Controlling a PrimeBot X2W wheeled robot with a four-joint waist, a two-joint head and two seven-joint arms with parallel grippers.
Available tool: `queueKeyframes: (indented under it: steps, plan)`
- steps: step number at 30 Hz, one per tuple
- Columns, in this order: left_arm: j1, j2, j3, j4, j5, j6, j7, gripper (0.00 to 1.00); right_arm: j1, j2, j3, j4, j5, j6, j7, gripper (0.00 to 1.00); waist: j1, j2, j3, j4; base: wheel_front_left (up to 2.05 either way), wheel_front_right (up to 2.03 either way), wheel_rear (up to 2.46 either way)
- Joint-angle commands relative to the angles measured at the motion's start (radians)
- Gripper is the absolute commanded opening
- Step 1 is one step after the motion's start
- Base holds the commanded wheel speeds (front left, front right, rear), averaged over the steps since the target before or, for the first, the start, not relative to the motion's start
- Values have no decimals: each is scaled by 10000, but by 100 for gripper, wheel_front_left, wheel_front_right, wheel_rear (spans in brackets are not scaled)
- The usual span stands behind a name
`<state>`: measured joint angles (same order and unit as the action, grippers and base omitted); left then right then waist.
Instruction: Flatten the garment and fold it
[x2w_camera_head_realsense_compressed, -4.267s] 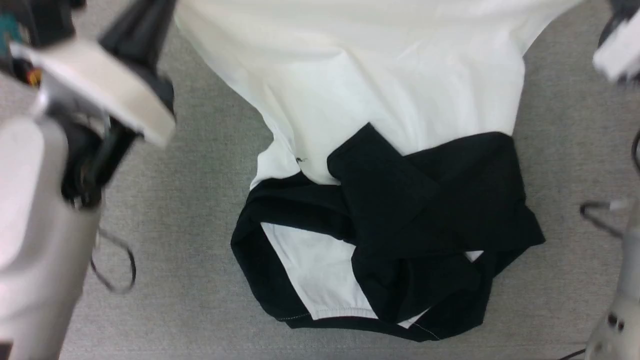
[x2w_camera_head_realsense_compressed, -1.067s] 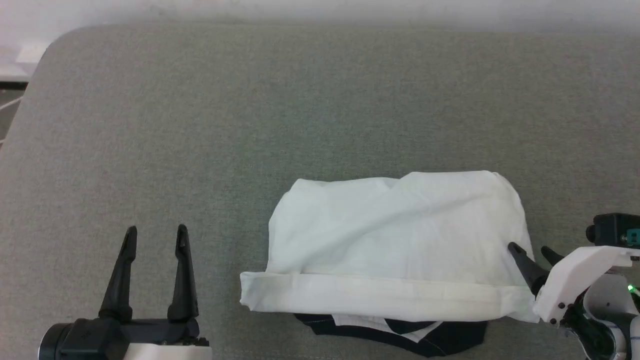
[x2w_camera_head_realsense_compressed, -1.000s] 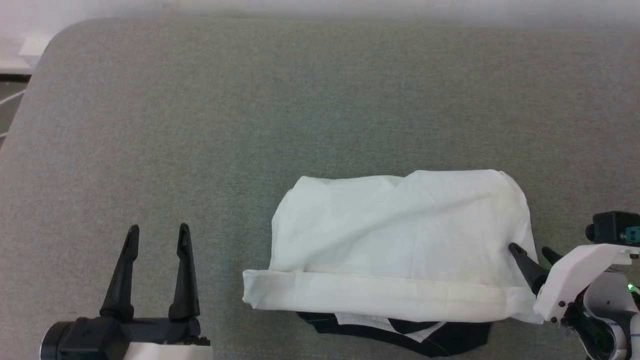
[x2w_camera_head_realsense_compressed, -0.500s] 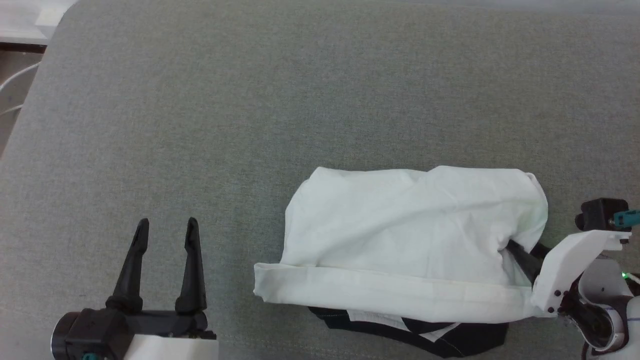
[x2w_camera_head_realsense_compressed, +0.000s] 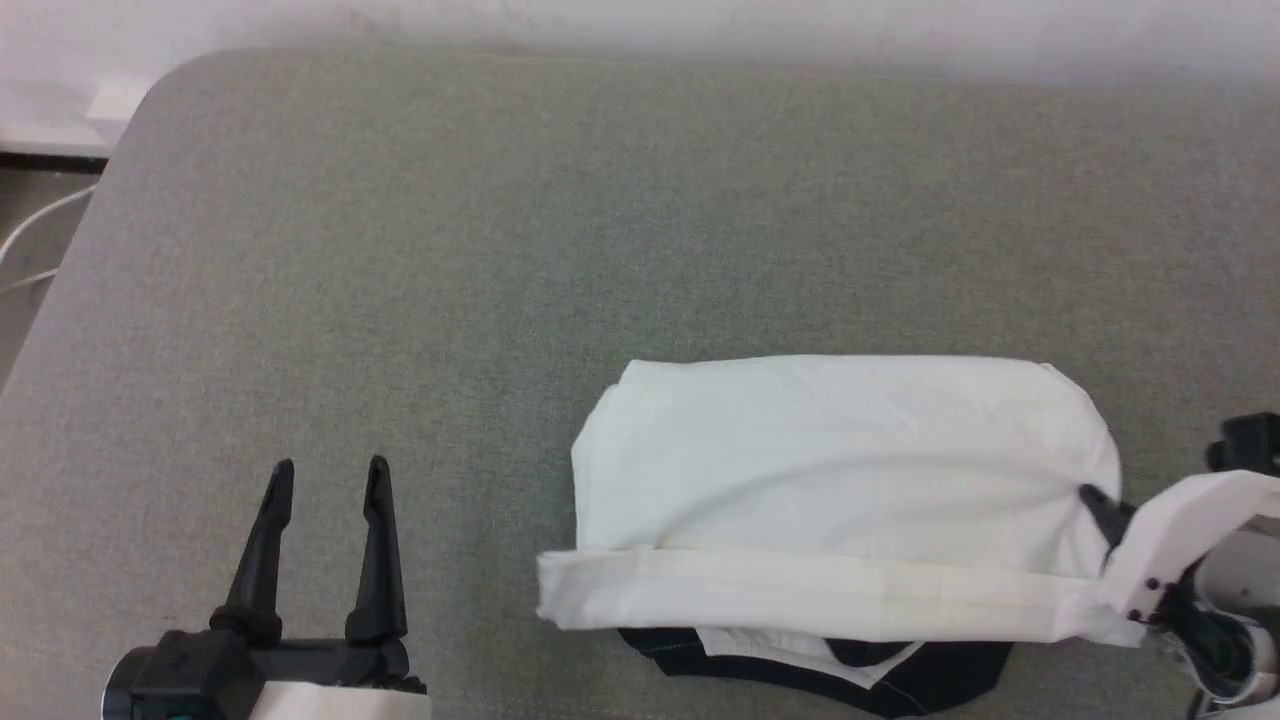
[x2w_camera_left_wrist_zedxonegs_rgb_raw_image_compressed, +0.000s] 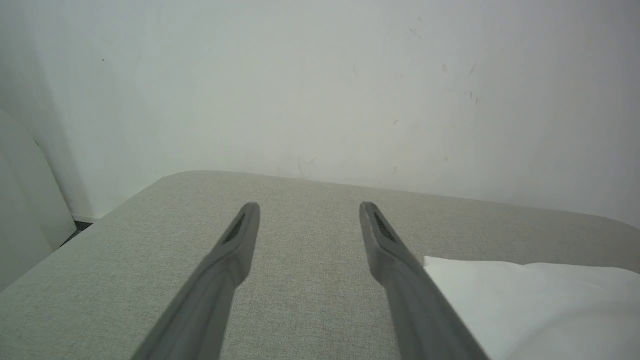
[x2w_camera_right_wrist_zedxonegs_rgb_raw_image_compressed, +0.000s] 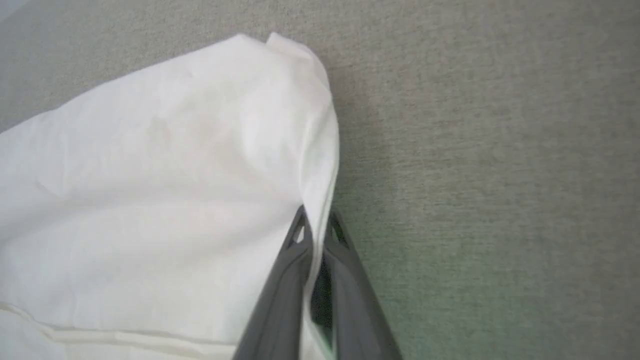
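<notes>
The garment (x2w_camera_head_realsense_compressed: 840, 470) lies folded into a white rectangle on the grey surface at the lower right of the head view, with its black sleeves (x2w_camera_head_realsense_compressed: 900, 675) poking out under the near hem. My right gripper (x2w_camera_head_realsense_compressed: 1092, 497) is shut on the garment's right edge; in the right wrist view its fingers (x2w_camera_right_wrist_zedxonegs_rgb_raw_image_compressed: 316, 222) pinch a thin fold of white cloth (x2w_camera_right_wrist_zedxonegs_rgb_raw_image_compressed: 165, 190). At the lower left, clear of the garment, my left gripper (x2w_camera_head_realsense_compressed: 325, 478) stands open with nothing between its fingers. In the left wrist view the garment's corner (x2w_camera_left_wrist_zedxonegs_rgb_raw_image_compressed: 530, 300) lies to the right of that gripper (x2w_camera_left_wrist_zedxonegs_rgb_raw_image_compressed: 308, 210).
The grey fabric surface (x2w_camera_head_realsense_compressed: 500, 250) stretches wide to the left and beyond the garment. Its rounded far-left corner (x2w_camera_head_realsense_compressed: 150, 90) meets a white wall (x2w_camera_left_wrist_zedxonegs_rgb_raw_image_compressed: 320, 75). A white cable (x2w_camera_head_realsense_compressed: 30, 235) hangs off the left side.
My right gripper has shut on the garment's right edge, where it stood open a second ago. The cloth's top layer now lies flatter and wider. The head camera has shifted slightly.
</notes>
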<state>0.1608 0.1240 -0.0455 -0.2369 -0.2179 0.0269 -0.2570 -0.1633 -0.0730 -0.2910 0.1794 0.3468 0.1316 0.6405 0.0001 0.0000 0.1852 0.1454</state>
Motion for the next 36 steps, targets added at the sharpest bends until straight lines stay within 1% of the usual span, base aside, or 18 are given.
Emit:
queueKeyframes:
  steps: [1,10,12,15,20,26,27,31,36]
  plan:
    - [92,-70,62,34,114,-57,-47,100,-77,-89,-232,-73,-121,-9,-74,0,-1,0,-237,-185,0,0,0]
    - [443,-137,174,200,302,-175,-47,100,-121,-348,-2114,-434,-752,-9,25,0,-1,0,-778,-395,0,0,0]
    - [512,-167,182,238,309,-189,-47,100,-84,-349,-2378,-482,-813,-9,68,0,-1,0,-893,-385,0,0,0]
    - [623,-211,210,264,312,-198,-47,100,-15,-282,-2396,-585,-856,-9,164,0,-1,0,-1066,-400,0,0,0]
    - [768,-275,199,288,335,-237,-47,100,89,-150,-1980,-1020,-740,-9,317,0,-1,0,-1298,-371,0,0,0]
    - [849,-371,158,330,324,-290,-47,100,27,-23,-672,-1897,-323,-9,634,0,-1,0,-1453,-347,0,0,0]
    - [849,-371,158,330,324,-290,-47,100,27,-23,-672,-1897,-323,-9,634,0,-1,0,-1453,-347,0,0,0]
    - [877,-435,146,351,310,-320,-47,100,-130,36,374,-2509,21,-9,956,0,-1,0,-1498,-304,0,0,0]
    - [847,-501,130,345,314,-367,-47,100,-339,50,1699,-3088,171,-9,1423,0,-1,0,-1442,-214,0,0,0]
